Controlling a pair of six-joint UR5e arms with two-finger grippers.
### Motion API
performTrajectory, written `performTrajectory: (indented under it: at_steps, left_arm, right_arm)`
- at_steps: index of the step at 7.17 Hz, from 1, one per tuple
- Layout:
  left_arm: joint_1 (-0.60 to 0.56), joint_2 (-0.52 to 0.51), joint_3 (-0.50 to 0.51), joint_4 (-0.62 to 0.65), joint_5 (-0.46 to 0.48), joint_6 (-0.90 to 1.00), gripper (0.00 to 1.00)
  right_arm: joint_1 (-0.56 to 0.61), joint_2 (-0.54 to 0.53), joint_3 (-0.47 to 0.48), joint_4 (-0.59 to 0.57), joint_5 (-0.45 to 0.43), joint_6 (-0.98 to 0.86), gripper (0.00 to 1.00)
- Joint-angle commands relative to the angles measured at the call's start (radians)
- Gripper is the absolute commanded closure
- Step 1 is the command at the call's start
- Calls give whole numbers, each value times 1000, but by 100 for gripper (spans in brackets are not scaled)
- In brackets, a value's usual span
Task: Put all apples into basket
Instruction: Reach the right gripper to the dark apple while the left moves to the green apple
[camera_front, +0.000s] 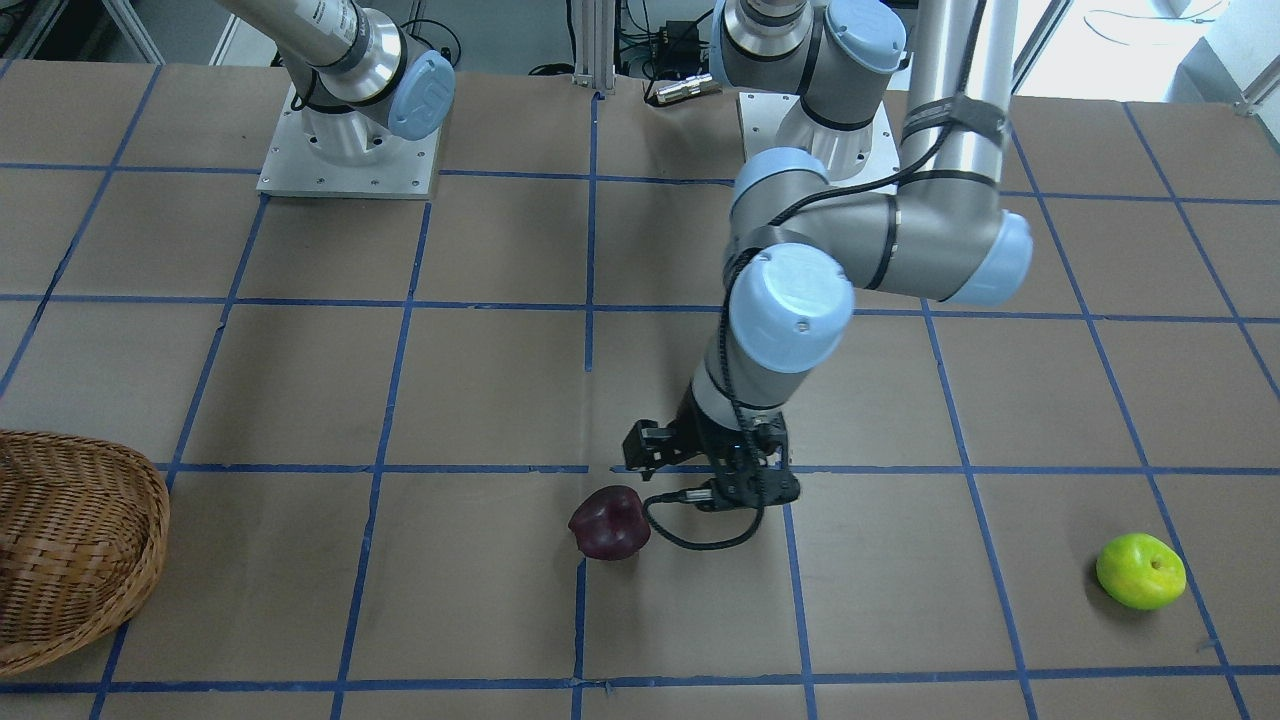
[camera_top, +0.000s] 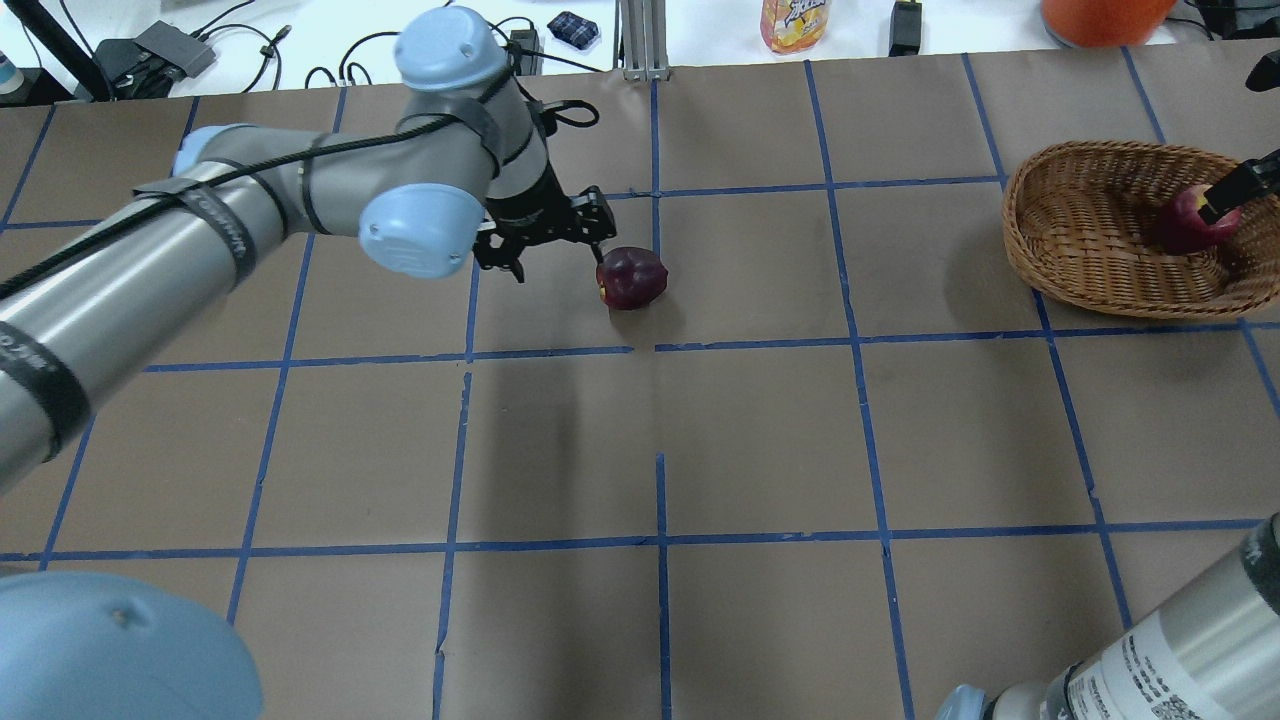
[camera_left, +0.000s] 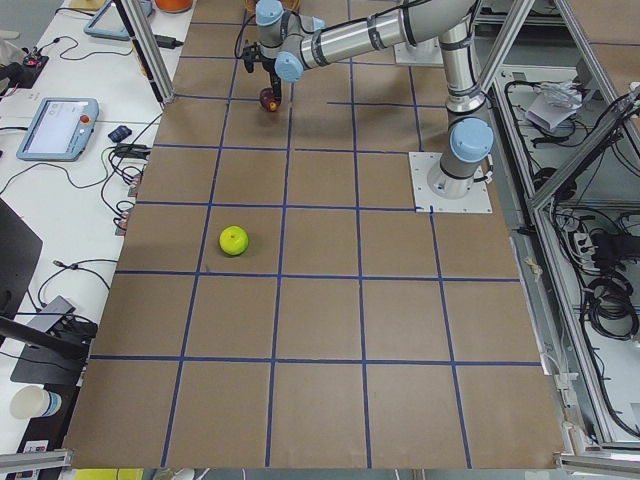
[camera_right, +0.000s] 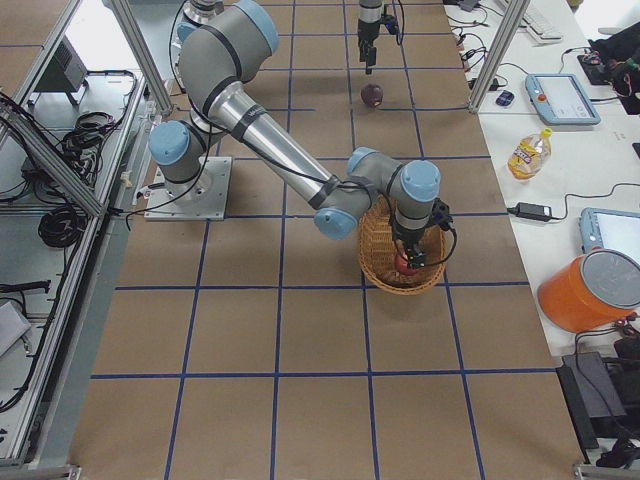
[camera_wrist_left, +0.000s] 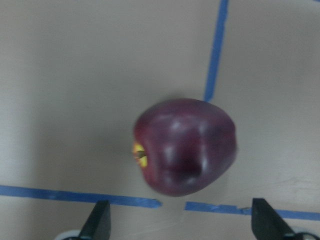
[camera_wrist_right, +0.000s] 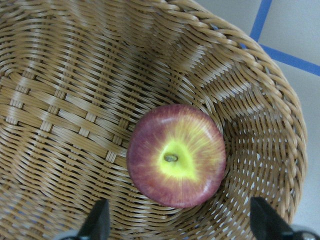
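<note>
You saw the basket (camera_front: 70, 540) cut off by the front-facing view's left edge, with its inside hidden. In the overhead view the right hand (camera_top: 1235, 190) ran off the right edge and covered part of the red apple (camera_top: 1178, 228). The left wrist view blurred the maroon apple (camera_wrist_left: 185, 147), and of the left hand (camera_wrist_left: 182, 225) only the fingertips (camera_wrist_left: 97, 222) showed.

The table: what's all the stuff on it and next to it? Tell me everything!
Table: 1, brown with blue tape lines, under everything.
Basket: 1, light-brown wicker, at the table's end on the robot's right.
Red apple: 1, red with a yellow dimple, inside the basket.
Dark apple: 1, purple-maroon, on the table's middle part.
Green apple: 1, bright green, alone on the table, far from the basket.
Bottle: 1, yellow-orange, on the white bench beside the table.
Tub: 1, orange, same bench.
Left claw: 1, black, open, at the dark apple.
Right claw: 1, black, open, over the red apple.
</note>
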Motion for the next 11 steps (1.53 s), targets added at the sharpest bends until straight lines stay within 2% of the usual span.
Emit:
performTrajectory:
  at_steps: [1,2,3,4,5,6,7,9,11]
  left_arm:
    - [298,66,2,-110,63,442,0]
    - [448,33,16,-97,100,612,0]
    - [530,14,54,-94,152,753,0]
    - [572,-40,116,-40,244,919,0]
    - [615,-106,158,-15,249,946,0]
    - [638,-162,190,4,240,968,0]
    - [658,-196,201,5,193,969,0]
    - [672,-245,249,2,60,981,0]
    - [672,-266,250,5,51,977,0]
  right_arm:
    - [149,-93,2,139,5,316,0]
    - [250,-124,9,150,3,458,0]
    - [370,-135,8,173,7,666,0]
    - [506,-138,2,167,0,874,0]
    - [601,-138,8,169,0,995,0]
    - [675,-132,9,163,15,1046,0]
    - [738,-120,11,163,14,1118,0]
    - [841,-69,5,131,18,1148,0]
    - [924,21,0,14,102,1158,0]
